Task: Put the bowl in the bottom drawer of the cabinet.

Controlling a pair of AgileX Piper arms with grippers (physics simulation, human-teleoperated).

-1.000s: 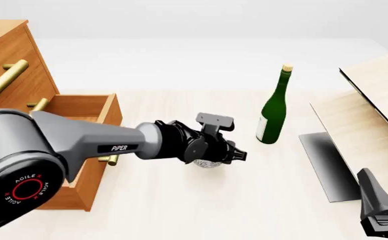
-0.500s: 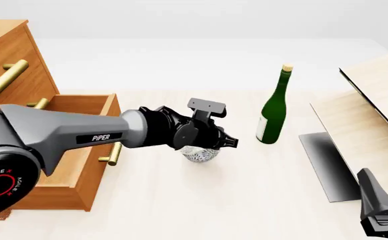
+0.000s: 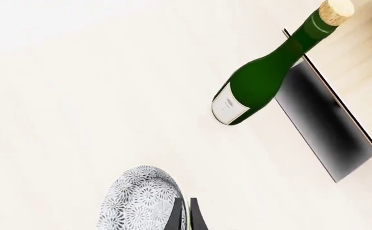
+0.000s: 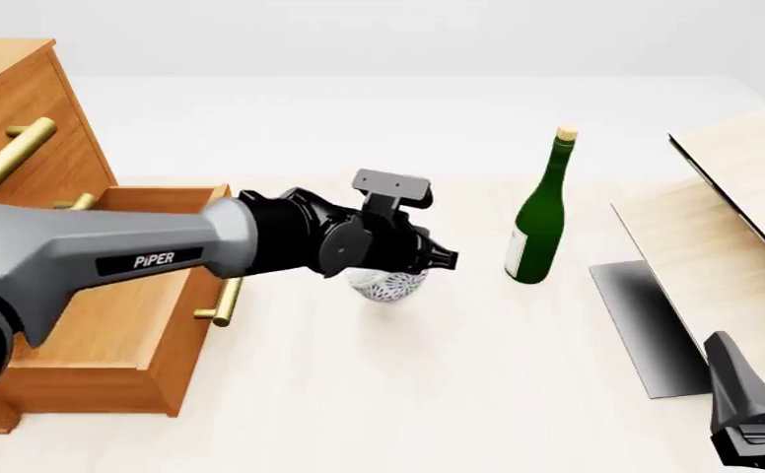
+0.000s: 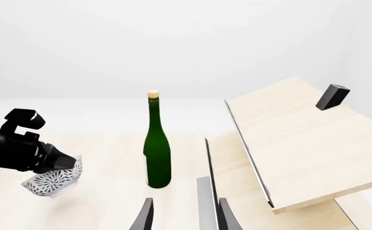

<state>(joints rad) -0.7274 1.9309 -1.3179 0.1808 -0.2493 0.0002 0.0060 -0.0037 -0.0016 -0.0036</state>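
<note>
My left gripper [image 4: 418, 267] is shut on the rim of the small speckled white bowl [image 4: 385, 285], which hangs tilted a little above the table. In the left wrist view the closed fingers [image 3: 176, 216] pinch the bowl [image 3: 138, 201] at its edge. The right wrist view shows the bowl [image 5: 53, 178] held off the table. To the bowl's left the orange-brown cabinet [image 4: 15, 89] stands with its bottom drawer [image 4: 94, 384] pulled out and its inside showing. My right gripper [image 5: 184, 218] is open with nothing in it, low at the front right corner [image 4: 751, 424].
A green corked bottle [image 4: 538, 222] stands upright just right of the bowl. Pale wood panels [image 4: 737, 177] and a dark flat sheet [image 4: 646, 325] take up the right side. A small black block [image 5: 331, 96] sits on the upper panel. Brass handles [image 4: 8, 158] stick out from the upper drawer fronts.
My left arm has carried the bowl up and to the left, toward the open drawer. The right arm has not moved.
</note>
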